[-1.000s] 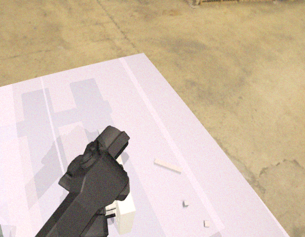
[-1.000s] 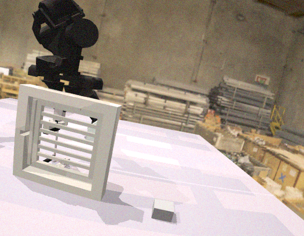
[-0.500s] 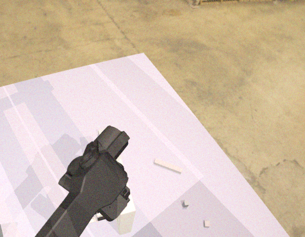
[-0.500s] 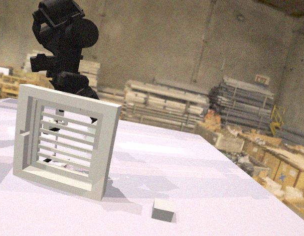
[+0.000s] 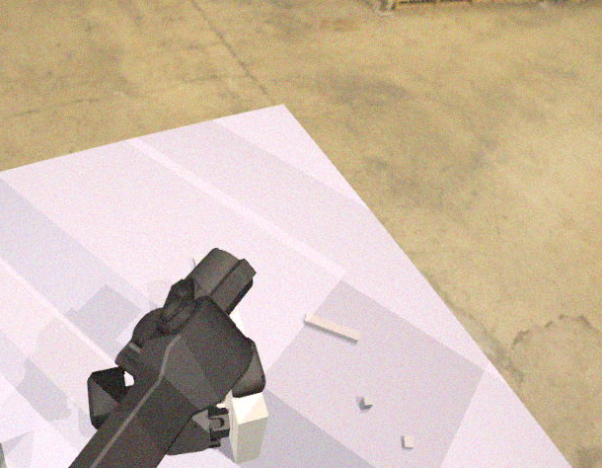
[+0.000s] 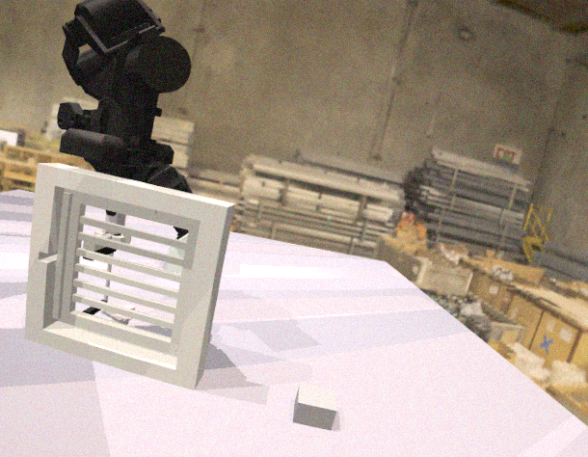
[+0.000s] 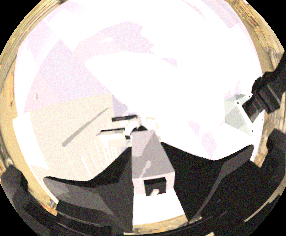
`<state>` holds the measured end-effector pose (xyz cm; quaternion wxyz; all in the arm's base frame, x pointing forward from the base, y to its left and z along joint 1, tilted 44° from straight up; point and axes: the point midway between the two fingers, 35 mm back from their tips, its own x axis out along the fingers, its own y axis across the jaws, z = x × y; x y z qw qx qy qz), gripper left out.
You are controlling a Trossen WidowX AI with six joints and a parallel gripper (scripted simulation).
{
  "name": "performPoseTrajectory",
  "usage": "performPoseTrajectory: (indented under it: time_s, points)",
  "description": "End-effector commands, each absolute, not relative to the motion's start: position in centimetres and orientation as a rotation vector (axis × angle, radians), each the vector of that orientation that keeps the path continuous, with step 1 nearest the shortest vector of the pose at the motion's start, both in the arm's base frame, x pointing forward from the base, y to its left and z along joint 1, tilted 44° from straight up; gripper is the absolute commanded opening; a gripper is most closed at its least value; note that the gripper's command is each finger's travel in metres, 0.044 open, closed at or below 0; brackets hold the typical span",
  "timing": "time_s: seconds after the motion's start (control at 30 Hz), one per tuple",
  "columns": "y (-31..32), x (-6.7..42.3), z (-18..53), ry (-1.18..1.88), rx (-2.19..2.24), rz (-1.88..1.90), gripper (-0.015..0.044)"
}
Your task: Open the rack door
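The white rack frame (image 6: 205, 295) (image 5: 248, 421) stands upright on the table, with the slatted door (image 6: 132, 262) set in it. In the exterior view the arm (image 6: 121, 98) reaches down behind the frame, and the frame and slats hide the fingers. In the top view the arm (image 5: 186, 352) covers most of the frame from above. In the wrist view my gripper (image 7: 146, 149) is shut on the pale block-shaped handle (image 7: 153, 170), with one dark finger on each side of it. I cannot tell the door's angle exactly; it looks close to the frame.
A small pale cube (image 6: 313, 405) lies on the table (image 6: 383, 344) (image 5: 241, 176) in front of the frame. In the top view a flat pale bar (image 5: 332, 327) and two tiny cubes (image 5: 364, 403) (image 5: 407, 441) lie to the right. The table's right edge drops to the floor.
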<state>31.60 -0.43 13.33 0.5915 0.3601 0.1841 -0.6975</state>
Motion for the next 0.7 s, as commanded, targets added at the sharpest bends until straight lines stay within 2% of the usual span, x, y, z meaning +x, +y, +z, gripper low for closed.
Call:
performPoseTrajectory:
  time_s: [0.0,0.13,0.67]
  points:
    - [-0.47,31.61,13.26,0.283,0.971,-1.681,0.002]
    - [-0.47,31.61,13.26,0.148,1.092,-1.724,0.002]
    - [-0.47,31.61,13.26,0.141,1.098,-1.726,0.002]
